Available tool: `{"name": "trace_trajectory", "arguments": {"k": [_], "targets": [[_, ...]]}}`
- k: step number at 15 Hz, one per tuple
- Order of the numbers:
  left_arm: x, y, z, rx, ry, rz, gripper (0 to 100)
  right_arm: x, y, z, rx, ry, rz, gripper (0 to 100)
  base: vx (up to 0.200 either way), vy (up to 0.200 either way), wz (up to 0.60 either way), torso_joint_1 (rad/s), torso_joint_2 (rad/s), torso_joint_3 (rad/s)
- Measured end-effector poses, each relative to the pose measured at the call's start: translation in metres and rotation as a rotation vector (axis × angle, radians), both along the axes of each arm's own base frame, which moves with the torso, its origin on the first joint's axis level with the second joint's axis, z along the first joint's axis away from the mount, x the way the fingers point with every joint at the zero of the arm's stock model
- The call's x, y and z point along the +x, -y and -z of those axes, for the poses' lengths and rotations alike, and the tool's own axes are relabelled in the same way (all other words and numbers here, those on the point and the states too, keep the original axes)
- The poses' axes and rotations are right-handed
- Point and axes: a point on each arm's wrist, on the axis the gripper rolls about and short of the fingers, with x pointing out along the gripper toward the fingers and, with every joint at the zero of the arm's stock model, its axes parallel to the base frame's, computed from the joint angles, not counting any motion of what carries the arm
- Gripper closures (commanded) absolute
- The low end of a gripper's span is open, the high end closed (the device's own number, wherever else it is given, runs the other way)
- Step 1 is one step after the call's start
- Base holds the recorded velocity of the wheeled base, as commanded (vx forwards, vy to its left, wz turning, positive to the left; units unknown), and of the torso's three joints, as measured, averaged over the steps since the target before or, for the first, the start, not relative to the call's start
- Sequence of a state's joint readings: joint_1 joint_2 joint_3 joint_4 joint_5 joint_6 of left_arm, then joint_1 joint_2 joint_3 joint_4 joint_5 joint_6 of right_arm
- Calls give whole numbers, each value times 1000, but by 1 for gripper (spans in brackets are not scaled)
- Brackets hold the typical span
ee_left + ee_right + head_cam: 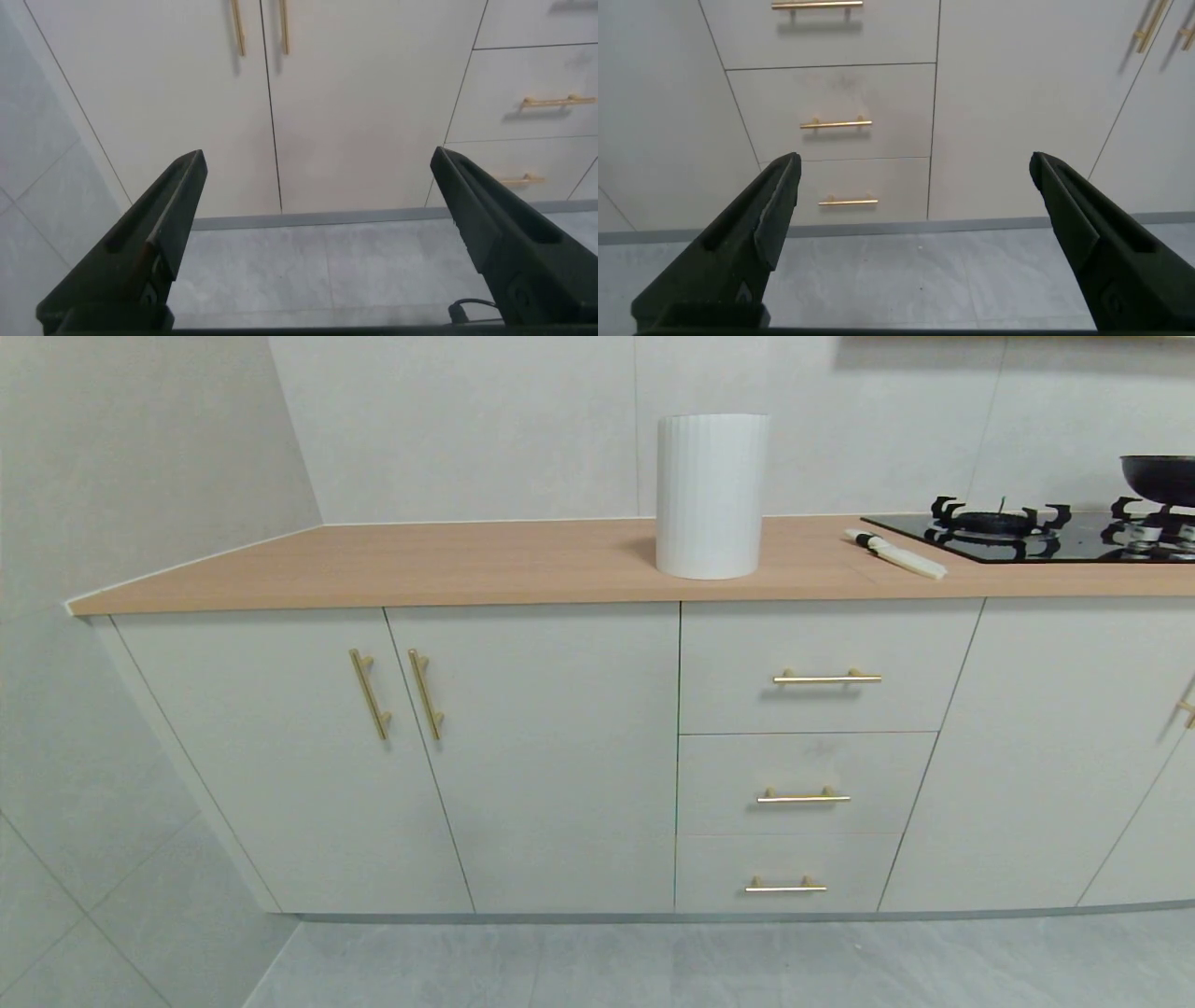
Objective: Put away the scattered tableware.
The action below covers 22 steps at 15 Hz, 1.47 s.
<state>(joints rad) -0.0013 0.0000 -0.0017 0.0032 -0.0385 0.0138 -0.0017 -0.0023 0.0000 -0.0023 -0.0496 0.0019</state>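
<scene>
White knife (896, 553): lying on countertop (467, 565), right of ribbed canister (712, 495), just beside gas hob (1027, 537). Left gripper (316, 159) and right gripper (913, 161) hanging low facing cabinet fronts (523, 756), jaws gaping, empty. Seemingly approaching; next calling for raising right arm above knife.

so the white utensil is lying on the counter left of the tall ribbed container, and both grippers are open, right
Not quite. The head view shows the white utensil lying on the counter to the right of the tall ribbed container, beside the hob, not left of it. The left gripper and right gripper are both open, as you say.
</scene>
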Motion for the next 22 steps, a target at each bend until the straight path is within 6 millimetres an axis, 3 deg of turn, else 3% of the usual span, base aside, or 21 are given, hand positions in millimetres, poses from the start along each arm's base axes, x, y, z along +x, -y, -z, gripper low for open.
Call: {"name": "trace_trajectory", "arguments": {"k": [17, 22], "targets": [[0, 0, 0, -3, -1, 0, 0, 0, 0, 0, 0, -2, -1, 0, 200, 0, 0, 3, 2, 1], [0, 0, 0, -3, -1, 0, 0, 0, 0, 0, 0, -2, -1, 0, 0, 0, 0, 0, 0, 0]]}}
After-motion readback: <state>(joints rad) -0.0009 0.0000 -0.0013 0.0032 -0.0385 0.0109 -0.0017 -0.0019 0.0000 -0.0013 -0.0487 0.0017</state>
